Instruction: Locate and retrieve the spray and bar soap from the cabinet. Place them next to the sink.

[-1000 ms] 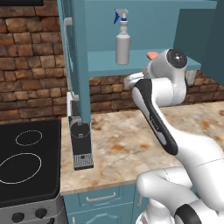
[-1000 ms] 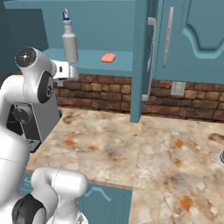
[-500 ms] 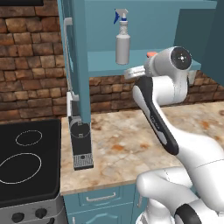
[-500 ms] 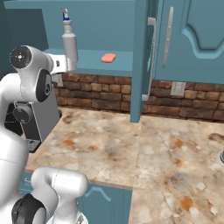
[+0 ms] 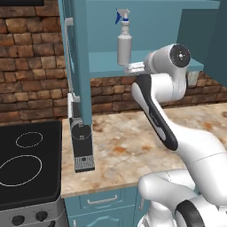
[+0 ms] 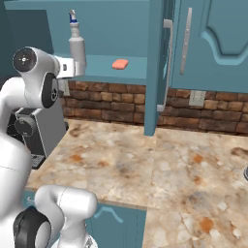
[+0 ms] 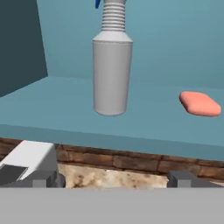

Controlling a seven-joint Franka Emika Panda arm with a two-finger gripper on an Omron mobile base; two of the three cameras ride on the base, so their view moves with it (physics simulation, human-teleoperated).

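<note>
A brick backsplash (image 5: 31, 84) rises behind a marble countertop (image 6: 145, 164), a black stovetop (image 5: 26, 168) alongside

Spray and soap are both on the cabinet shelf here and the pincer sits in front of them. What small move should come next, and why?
Probably ease the pincer straight forward toward the spray. In the hand view the bottle stands upright on the cabinet shelf, roughly centred above the two spread fingertips, which sit short of the shelf edge. The bar soap lies apart to one side, so it shouldn't get bumped.
</note>
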